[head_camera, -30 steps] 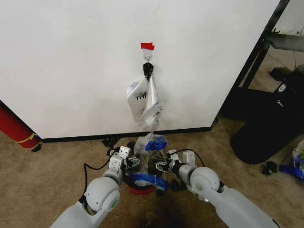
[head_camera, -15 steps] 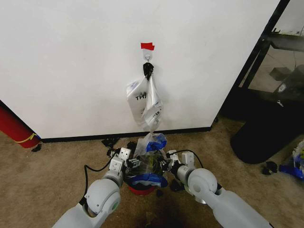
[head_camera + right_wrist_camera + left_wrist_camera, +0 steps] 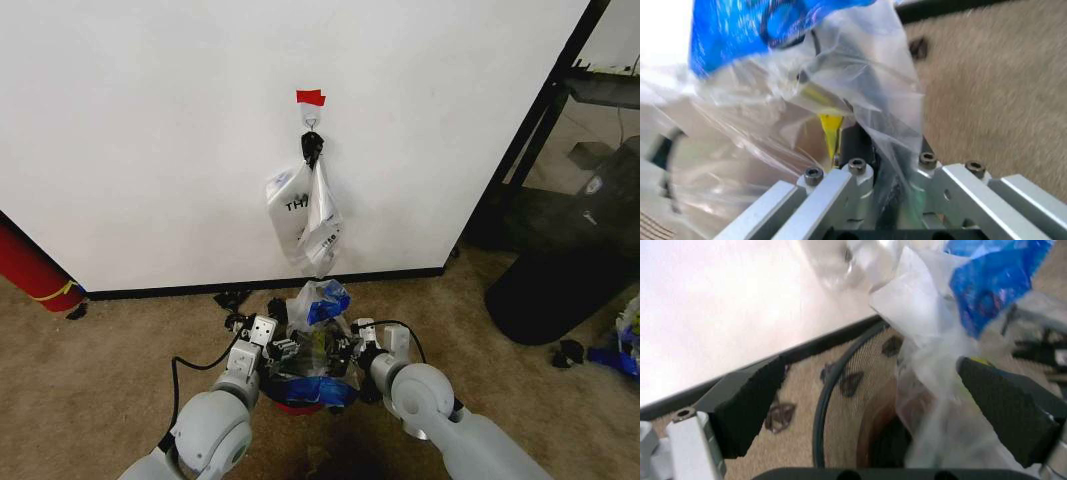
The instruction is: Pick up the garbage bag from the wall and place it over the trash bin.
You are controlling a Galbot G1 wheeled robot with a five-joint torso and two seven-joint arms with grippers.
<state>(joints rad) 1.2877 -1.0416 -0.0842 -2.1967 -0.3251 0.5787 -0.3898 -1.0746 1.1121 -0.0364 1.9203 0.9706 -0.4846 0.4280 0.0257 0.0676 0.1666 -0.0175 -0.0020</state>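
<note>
Head view: garbage bag (image 3: pixel 318 345) drapes the trash bin (image 3: pixel 296 404); left gripper (image 3: pixel 867 405) spread, right gripper (image 3: pixel 863 165) pinches its plastic; print unreadable.

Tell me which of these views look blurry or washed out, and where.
Head view: evenly lit and sharp on the wall, with soft shadows beside the hanging bags. Left wrist view: the wall is blown out to pale glare and the garbage bag is smeared. Right wrist view: the garbage bag close to the lens is soft, bright white at one edge.

Garbage bag (image 3: pixel 318 340) over trash bin (image 3: pixel 298 402), below wall (image 3: pixel 150 130), between claws
</note>
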